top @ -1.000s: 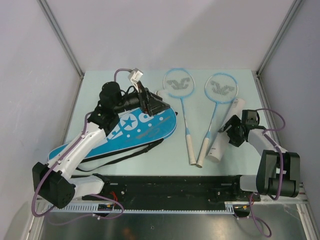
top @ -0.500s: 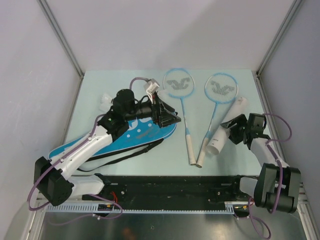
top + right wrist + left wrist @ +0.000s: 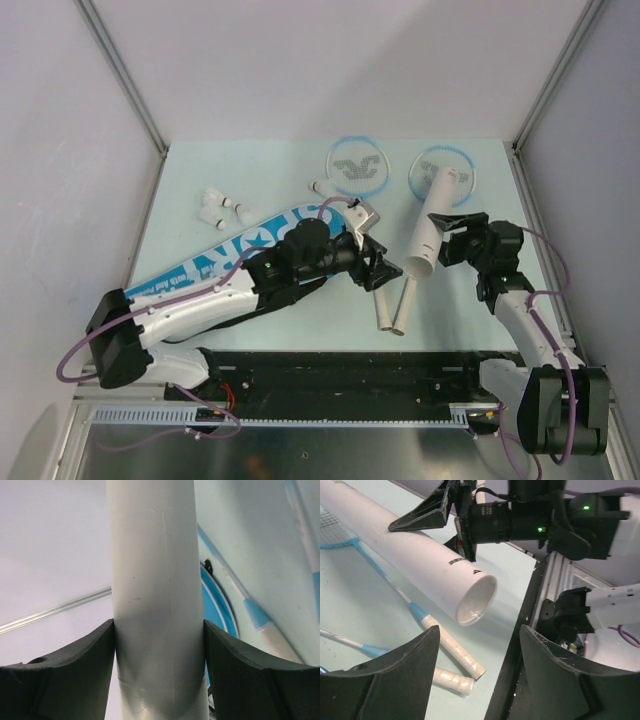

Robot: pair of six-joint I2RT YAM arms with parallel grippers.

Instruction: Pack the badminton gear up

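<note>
My right gripper (image 3: pixel 447 247) is shut on the long white tube (image 3: pixel 428 222) and holds it tilted above the table, open end (image 3: pixel 477 600) toward the left arm. In the right wrist view the tube (image 3: pixel 157 580) fills the gap between the fingers (image 3: pixel 75 670). My left gripper (image 3: pixel 376 268) is open and empty, just left of the tube's open end and above the racket handles (image 3: pixel 454 647). Two light-blue rackets (image 3: pixel 357 166) (image 3: pixel 443 170) lie at the back. The blue "SPORT" bag (image 3: pixel 245 245) lies under the left arm. Small white shuttlecocks (image 3: pixel 215 206) lie at the back left.
One more shuttlecock (image 3: pixel 320 187) lies beside the left racket's head. The black rail (image 3: pixel 350 375) runs along the table's near edge. Metal frame posts (image 3: pixel 120 75) stand at the back corners.
My right gripper has lifted the tube off the table and carried it left and back. My left arm has swung right across the bag to the table's middle.
</note>
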